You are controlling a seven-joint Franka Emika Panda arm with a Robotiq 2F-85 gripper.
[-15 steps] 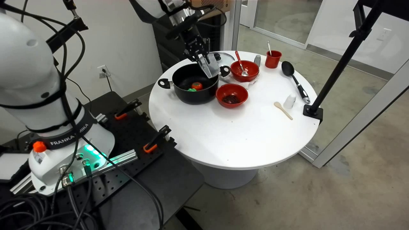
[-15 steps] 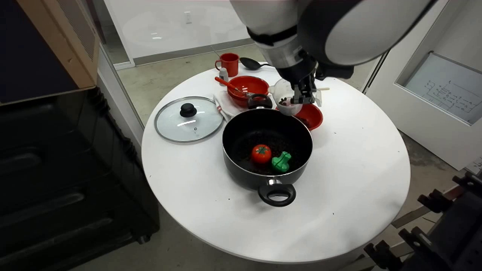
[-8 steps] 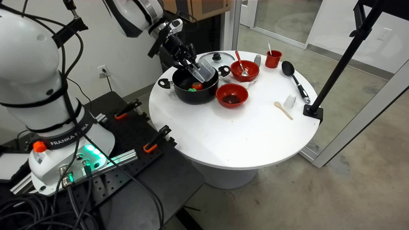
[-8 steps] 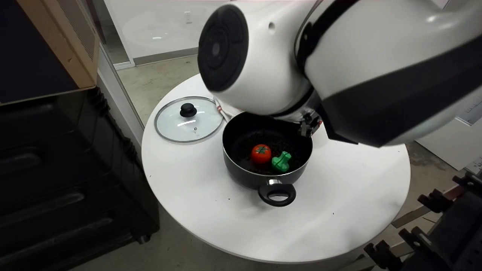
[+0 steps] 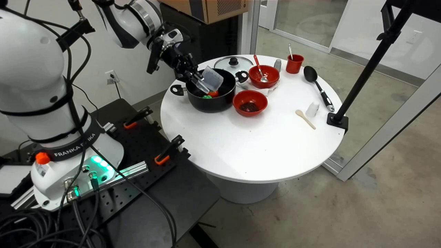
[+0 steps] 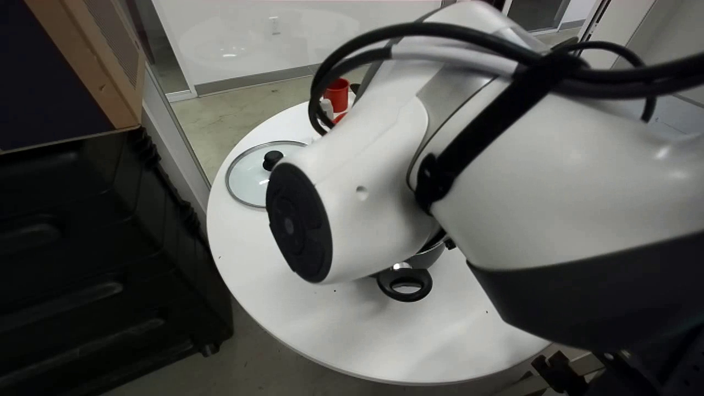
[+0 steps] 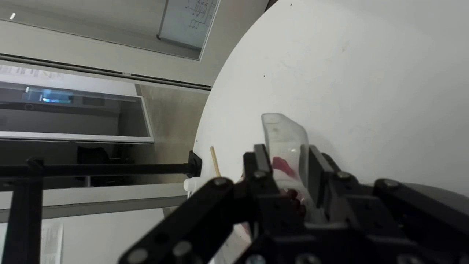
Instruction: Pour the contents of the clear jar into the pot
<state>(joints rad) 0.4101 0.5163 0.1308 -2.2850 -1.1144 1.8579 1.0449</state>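
Observation:
The clear jar (image 5: 212, 79) is see-through and hangs tilted over the black pot (image 5: 211, 104). My gripper (image 5: 197, 78) is shut on it and holds it above the pot's rim. In the wrist view the jaws (image 7: 284, 156) stand on both sides of a clear part of the jar (image 7: 285, 137). Dark red pieces (image 7: 295, 201) show low between the jaws, partly hidden by them. A red tomato (image 5: 213, 93) and a green piece (image 5: 207, 97) lie in the pot. In an exterior view my arm hides the jar and most of the pot, leaving a handle (image 6: 405, 285).
A red bowl (image 5: 250, 103) with dark bits stands close beside the pot. Another red bowl (image 5: 264, 76) with a spoon, a glass lid (image 5: 233, 63), a red cup (image 5: 294, 64), a black spoon (image 5: 318, 88) and a wooden spoon (image 5: 305, 119) are on the white table (image 5: 255, 148).
My gripper has moved the jar from the pot's rim beside the red bowl to over the pot, toward the robot's base. The arm now covers the pot's inside in an exterior view.

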